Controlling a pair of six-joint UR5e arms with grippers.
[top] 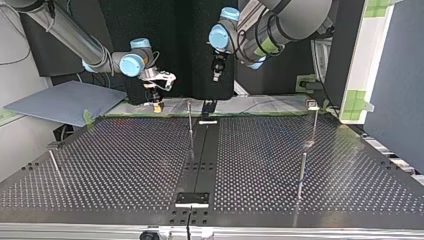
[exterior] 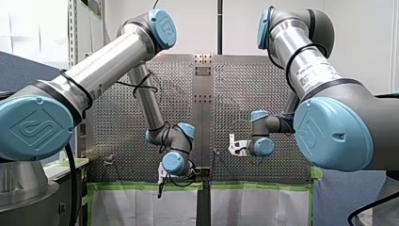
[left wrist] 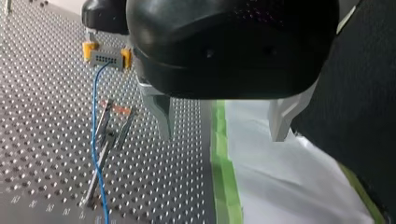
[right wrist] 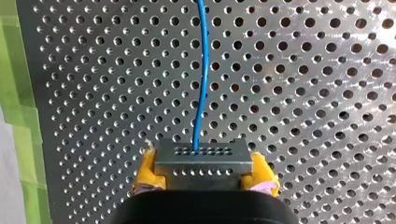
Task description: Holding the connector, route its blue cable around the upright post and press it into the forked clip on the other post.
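A silvery perforated table (top: 125, 165), drilled with even rows of small holes, spreads under two UR5e arms in the top view. At its far edge runs a strip of green tape (left wrist: 222, 158) with a white sheet (left wrist: 280, 186) beyond it.

My right gripper (right wrist: 203, 176) hangs low over the far edge, at about 11 o'clock from the table's middle in the top view. Its yellow pads (right wrist: 147, 170) are clamped on both ends of the connector (right wrist: 201, 156), a grey rectangular metal block with two rows of tiny holes on its face.

My left gripper (left wrist: 223, 121), under a rounded black housing, hovers higher at about 12 o'clock. Its tapered metal fingers (left wrist: 163, 114) are spread wide with nothing between them, above the tape and sheet.

The thin blue cable (right wrist: 201, 84) leaves the connector's middle and runs nearly straight ahead of my right gripper across the holes. In the left wrist view it passes just beside a slim metal post (left wrist: 100, 158) with a reddish piece at its head; contact cannot be told.

Another slim post (top: 315, 122) stands at 2 o'clock in the top view.
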